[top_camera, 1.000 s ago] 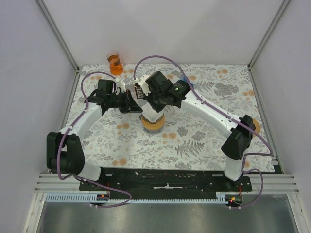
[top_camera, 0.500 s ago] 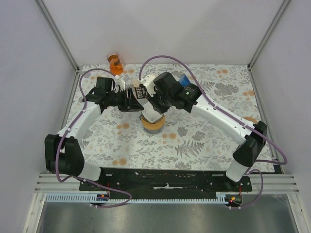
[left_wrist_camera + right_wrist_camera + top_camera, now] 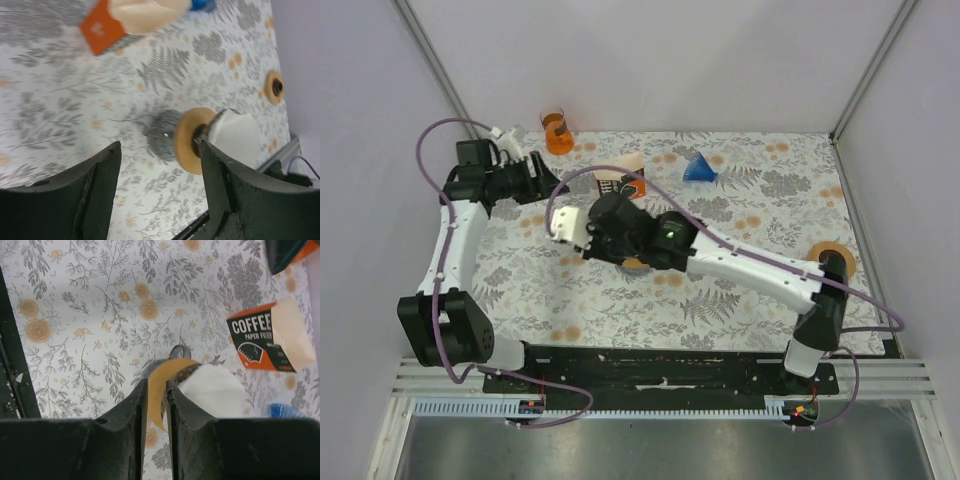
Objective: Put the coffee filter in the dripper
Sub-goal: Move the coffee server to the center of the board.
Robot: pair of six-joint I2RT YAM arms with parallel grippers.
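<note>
Top view: left gripper [image 3: 542, 182] sits at the table's 10 o'clock, coffee filter box [image 3: 620, 184] at 12, right gripper [image 3: 565, 226] near centre. The right arm hides most of the dripper. Wrist cams fill that in. Left jaws gape wide, empty. Right fingers are nearly together, with a thin gap and nothing in it. Both cams show the white coffee filter [image 3: 212, 390] seated in the dripper [image 3: 172, 370]. In the right cam the box is at its 2 o'clock.

A table's grey-and-orange floral cloth [image 3: 740, 300] fills the middle, boxed by plain white walls [image 3: 650, 60] in even light. Aluminium posts [image 3: 437, 70] run at 11 and 1 o'clock. A black base plate [image 3: 660, 372] lies at 6 o'clock.
</note>
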